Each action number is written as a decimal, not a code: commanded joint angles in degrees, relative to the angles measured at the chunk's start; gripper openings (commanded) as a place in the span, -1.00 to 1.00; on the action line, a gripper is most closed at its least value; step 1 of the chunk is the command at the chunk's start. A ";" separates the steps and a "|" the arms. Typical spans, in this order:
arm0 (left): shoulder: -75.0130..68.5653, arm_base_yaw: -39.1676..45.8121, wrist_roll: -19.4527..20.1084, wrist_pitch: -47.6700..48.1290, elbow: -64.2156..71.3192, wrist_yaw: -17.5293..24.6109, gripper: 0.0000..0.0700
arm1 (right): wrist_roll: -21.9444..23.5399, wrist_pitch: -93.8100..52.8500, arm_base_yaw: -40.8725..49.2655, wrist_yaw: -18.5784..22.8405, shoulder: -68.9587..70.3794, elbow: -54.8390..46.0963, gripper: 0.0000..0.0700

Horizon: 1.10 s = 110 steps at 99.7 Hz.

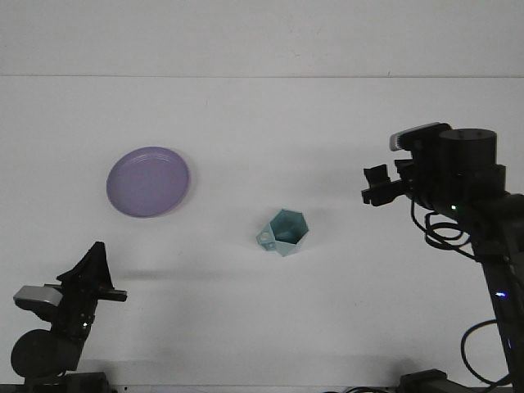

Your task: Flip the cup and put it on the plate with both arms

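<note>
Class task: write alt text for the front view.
A teal cup stands open side up mid-table, free of both arms. A purple plate lies to its left, the right gripper hangs to its right, and the left gripper sits near the bottom-left corner.

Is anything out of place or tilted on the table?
Nothing stands out. The cup stands alone mid-table with its opening showing, apart from the plate, which lies flat at the left. Nothing is spilled. Neither hand touches anything.

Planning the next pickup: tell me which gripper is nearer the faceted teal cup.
Right. The right gripper is off to the faceted teal cup's right and slightly farther back; the left gripper sits far to its left, near the table's front edge.
</note>
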State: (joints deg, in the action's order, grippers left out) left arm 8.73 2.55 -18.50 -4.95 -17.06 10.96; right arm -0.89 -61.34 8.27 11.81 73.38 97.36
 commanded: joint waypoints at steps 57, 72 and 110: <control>40.68 -10.08 21.77 21.64 -36.96 20.15 -0.92 | -0.63 5.66 -3.85 0.20 -10.95 -13.29 0.22; 47.10 -16.57 21.90 22.16 -41.48 20.15 -0.79 | -0.55 5.64 -3.85 0.22 -11.21 -13.92 0.22; 68.72 -27.28 29.35 38.40 -63.14 16.72 -0.13 | -0.39 5.64 -3.74 0.24 -11.19 -13.92 0.22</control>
State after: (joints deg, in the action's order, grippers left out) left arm 74.35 -23.90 7.64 31.46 -76.82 28.32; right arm -1.26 -56.25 4.45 11.94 61.89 82.81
